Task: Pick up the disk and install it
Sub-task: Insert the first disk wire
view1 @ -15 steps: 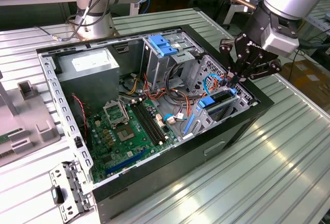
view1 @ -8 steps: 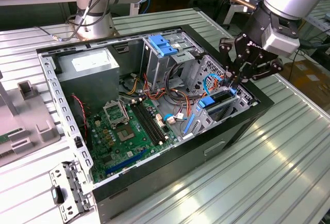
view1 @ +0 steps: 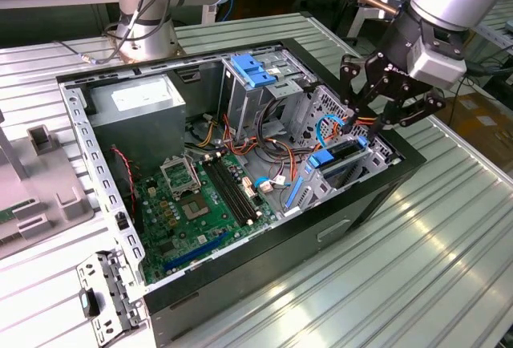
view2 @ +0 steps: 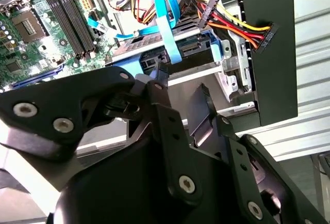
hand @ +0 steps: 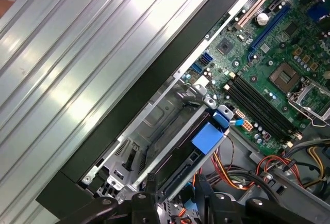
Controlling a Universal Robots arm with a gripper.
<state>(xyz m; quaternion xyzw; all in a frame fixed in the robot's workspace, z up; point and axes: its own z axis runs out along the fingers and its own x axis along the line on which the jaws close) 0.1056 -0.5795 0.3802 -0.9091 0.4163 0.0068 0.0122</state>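
While the open computer case [view1: 264, 261] lies on its side across the slatted metal tabletop [view1: 425, 276], the disk [view1: 341, 155] sits in the small metal drive cage [view1: 319, 189] at the case's corner toward the exterior view's right, against the black front wall. It rests tilted rather than flat, its blue carrier frame showing along the edge, and in the first wrist view [hand: 209, 133] its dark side runs down the length of the cage.

The end effector [view1: 367, 127] hangs directly over the raised end of the disk, right at it in both wrist views [hand: 175, 182] [view2: 180, 85]. Whether it is clamped on the disk or standing free of it I cannot tell (the linkage hides the contact).

A flat blue cable [view2: 167, 12] crosses over the disk, with a bundle of red, yellow and black wires [view2: 232, 25] just beside it. The green motherboard [view1: 192, 204] fills the case floor, the grey power supply [view1: 136, 106] sits in the opposite corner, and a blue bracket [view1: 252, 71] tops the taller cage along the far wall.
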